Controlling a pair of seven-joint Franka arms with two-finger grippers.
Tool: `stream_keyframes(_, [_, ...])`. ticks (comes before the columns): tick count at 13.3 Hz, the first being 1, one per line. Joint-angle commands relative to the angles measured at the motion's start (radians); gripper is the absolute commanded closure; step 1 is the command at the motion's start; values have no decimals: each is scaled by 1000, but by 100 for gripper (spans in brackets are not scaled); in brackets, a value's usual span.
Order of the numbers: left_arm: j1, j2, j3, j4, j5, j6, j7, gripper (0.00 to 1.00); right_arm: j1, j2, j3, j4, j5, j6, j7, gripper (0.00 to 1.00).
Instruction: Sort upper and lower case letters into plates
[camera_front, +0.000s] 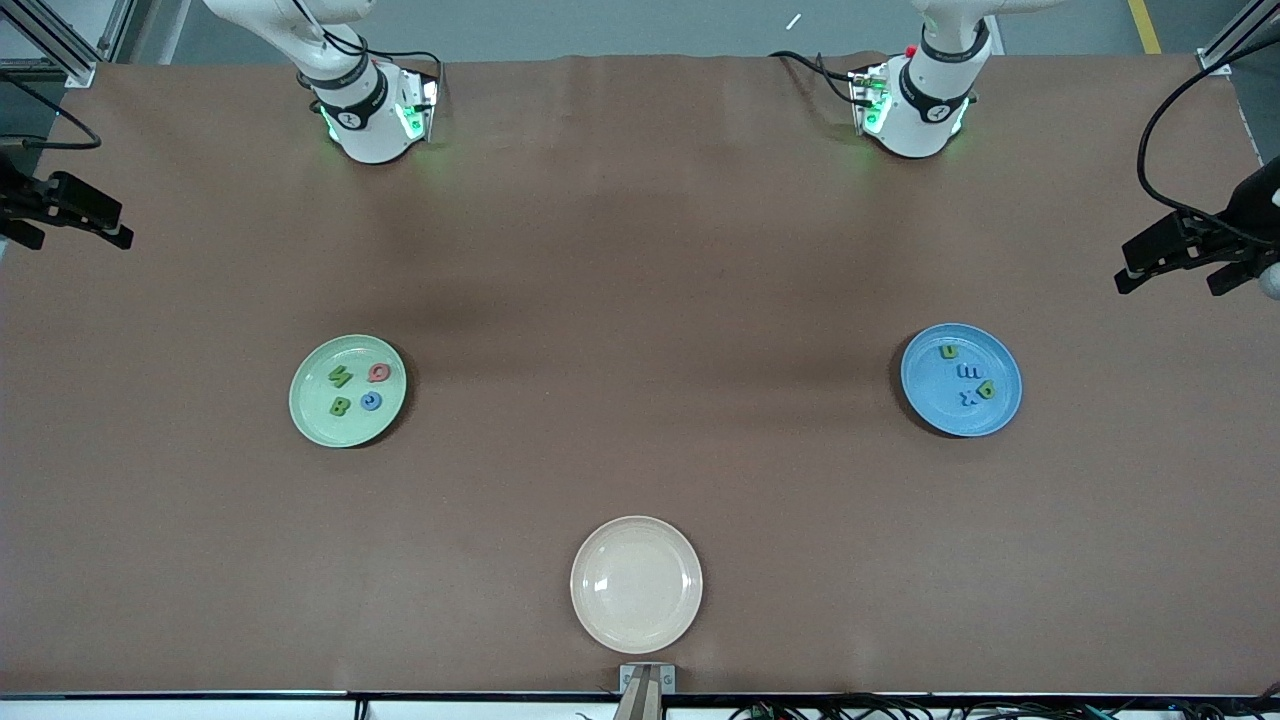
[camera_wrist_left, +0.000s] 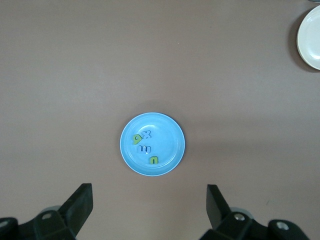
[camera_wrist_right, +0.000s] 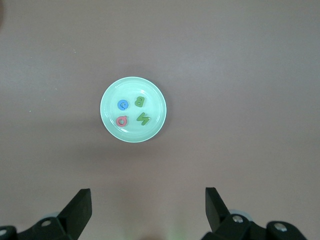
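Both plates loaded, counter (camera_front: 640, 250) otherwise bare of letters. Pale green plate (camera_front: 347, 391) sits toward the right arm's end; on it four letters: green N (camera_front: 340, 377) at about 10 o'clock of the plate's centre, red letter (camera_front: 379, 373) at 2 o'clock, green B (camera_front: 340, 406) at 7 o'clock, small blue letter (camera_front: 371, 401) at 4 o'clock. Blue plate (camera_front: 961, 379) toward the left arm's end holds four more: green one (camera_front: 948, 351) at 11 o'clock, blue m (camera_front: 969, 371) near centre, blue x (camera_front: 967, 397) and a green letter (camera_front: 987, 390) at about 5 o'clock. Cream plate (camera_front: 636, 584) nearest the front camera, nothing in it. Judgement: all eight letters placed, sorting looks finished; nothing left to lift that I can see. Left gripper (camera_wrist_left: 150, 205) hangs high over the counter near the blue plate, fingers spread wide, holding nothing. Right gripper (camera_wrist_right: 148, 205) likewise over the counter near the green plate, fingers spread, nothing held. Both arms look parked. Front view shows arm bases and all three plates and both grippers at its edges; wrist views give the fingers and a closer read of each plate's letters, the left wrist view also catching the cream plate's edge (camera_wrist_left: 306, 40)
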Motion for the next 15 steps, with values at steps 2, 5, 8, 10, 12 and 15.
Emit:
stream_keyframes(2, [-38, 1, 29, 19, 18, -13, 0, 0, 0, -16, 0, -7, 2, -5, -5, 0])
stream_keyframes(5, [-90, -1, 90, 19, 16, -13, 3, 0, 0, -16, 0, -9, 2, -7, -3, 0])
stream_keyframes(8, [-82, -7, 87, 22, 10, -13, 12, 0, 0, -16, 0, -9, 1, -7, -3, 0])
stream_keyframes(10, [-82, -7, 86, 22, 10, -13, 14, 0, 0, -16, 0, -9, 2, -11, -3, 0])
stream_keyframes(12, [-82, -7, 87, 22, 10, -13, 14, 0, -3, -16, -1, -9, 1, -5, -3, 0])
stream_keyframes(15, [-82, -10, 86, 22, 10, -13, 15, 0, -3, -16, -1, -9, 2, -11, -3, 0])
